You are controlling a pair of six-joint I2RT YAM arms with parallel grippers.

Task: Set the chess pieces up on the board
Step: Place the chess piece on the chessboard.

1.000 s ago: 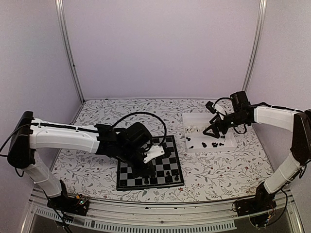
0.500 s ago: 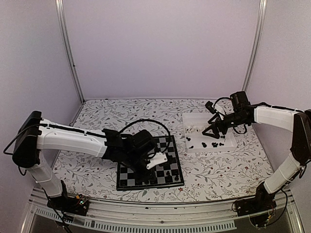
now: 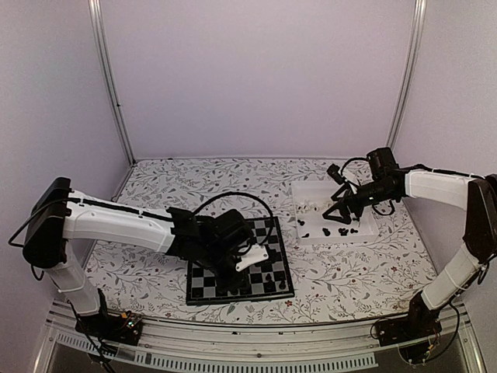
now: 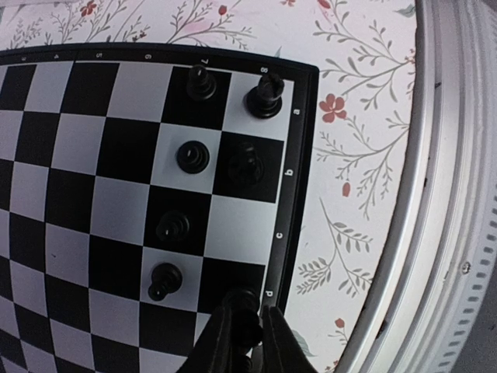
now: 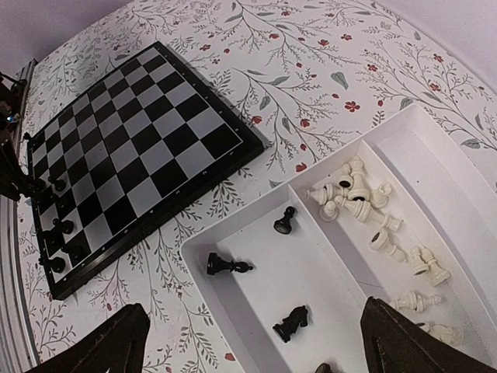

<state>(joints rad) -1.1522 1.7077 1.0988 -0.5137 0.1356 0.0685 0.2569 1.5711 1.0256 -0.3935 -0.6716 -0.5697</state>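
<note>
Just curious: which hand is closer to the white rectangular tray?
Right. The right hand hangs above the white rectangular tray; the left hand pinches a black chess piece on the black-and-grey chessboard.

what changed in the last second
The left gripper came down a little over the board and now pinches a black piece standing on an edge square. The right gripper stayed open above the tray, and the other pieces on the board did not move.
</note>
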